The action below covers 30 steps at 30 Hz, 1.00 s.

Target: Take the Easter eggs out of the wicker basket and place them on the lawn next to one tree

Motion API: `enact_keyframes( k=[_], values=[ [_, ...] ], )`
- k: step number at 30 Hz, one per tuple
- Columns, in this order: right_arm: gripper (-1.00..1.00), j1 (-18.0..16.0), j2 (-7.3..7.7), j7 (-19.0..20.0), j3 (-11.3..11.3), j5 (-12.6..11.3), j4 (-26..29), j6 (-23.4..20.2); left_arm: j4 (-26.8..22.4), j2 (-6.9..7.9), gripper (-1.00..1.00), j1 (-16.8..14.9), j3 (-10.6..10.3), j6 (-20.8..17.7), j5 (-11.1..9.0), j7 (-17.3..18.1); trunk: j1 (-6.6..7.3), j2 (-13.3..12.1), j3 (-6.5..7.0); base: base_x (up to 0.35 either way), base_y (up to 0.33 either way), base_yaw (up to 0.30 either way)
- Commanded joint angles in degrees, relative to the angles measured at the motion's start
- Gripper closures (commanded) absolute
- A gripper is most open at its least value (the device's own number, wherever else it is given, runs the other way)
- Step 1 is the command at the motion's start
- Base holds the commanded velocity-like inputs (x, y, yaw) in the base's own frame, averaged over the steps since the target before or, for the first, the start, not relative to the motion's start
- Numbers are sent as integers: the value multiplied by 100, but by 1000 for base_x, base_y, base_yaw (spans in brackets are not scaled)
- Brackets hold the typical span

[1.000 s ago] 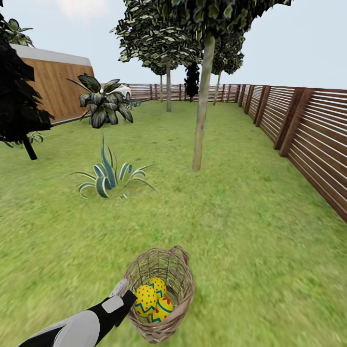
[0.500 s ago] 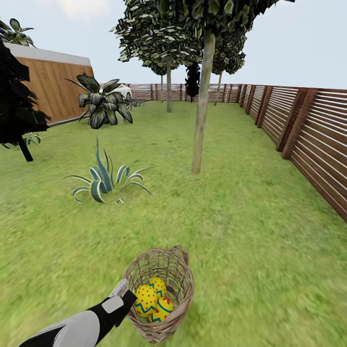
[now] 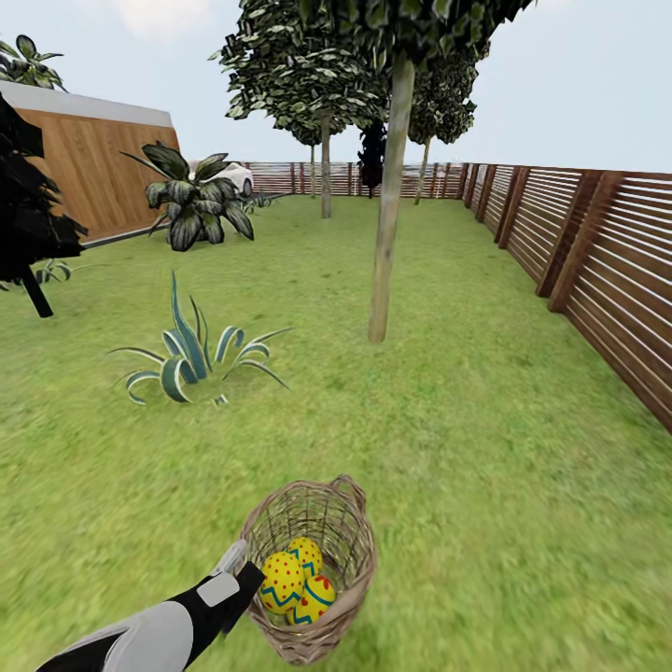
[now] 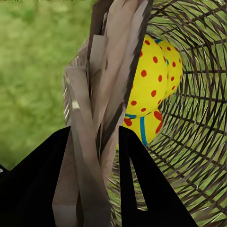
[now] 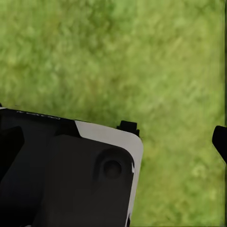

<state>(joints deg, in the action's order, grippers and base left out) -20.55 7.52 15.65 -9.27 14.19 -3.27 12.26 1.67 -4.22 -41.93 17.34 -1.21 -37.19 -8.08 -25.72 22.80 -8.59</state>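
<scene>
While our left gripper [image 4: 97, 156] pinches the basket [image 3: 313, 569] rim, eggs [image 3: 297, 581] inside, open lawn [image 3: 485, 448] reaches the tree [image 3: 385, 233]; it looms nearer now. Right jaws: open.

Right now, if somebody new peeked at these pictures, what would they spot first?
Probably the three Easter eggs, bright yellow with red dots, sitting in the wicker basket low in the head view. The left gripper is clamped on the basket's rim. Farther off, a pale-trunked tree rises from the lawn, with a striped spiky plant to its left.
</scene>
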Motion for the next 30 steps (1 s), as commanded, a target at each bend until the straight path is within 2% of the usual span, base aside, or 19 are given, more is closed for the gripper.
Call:
enact_keyframes(
  k=[1,7,16,19,30],
  values=[
    [-100,-11,4,8,-49,47,-25,39,0,0,100,-8,68,-11,37,-18,-7,12,-11,310,-118,0],
    [-100,-11,24,6,-49,55,-10,39,0,0,100,-8,68,-11,37,-18,-7,12,-11,310,-118,0],
    [-100,-11,-9,15,-49,43,-41,5,0,0,100,-8,68,-11,37,-18,-7,12,-11,310,-118,0],
    [-100,-11,-87,14,-49,40,-37,1,0,0,100,-8,68,-11,37,-18,-7,12,-11,310,-118,0],
    [-100,-11,-92,7,-49,35,-70,-7,0,0,100,-8,68,-11,37,-18,-7,12,-11,310,-118,0]
  ],
)
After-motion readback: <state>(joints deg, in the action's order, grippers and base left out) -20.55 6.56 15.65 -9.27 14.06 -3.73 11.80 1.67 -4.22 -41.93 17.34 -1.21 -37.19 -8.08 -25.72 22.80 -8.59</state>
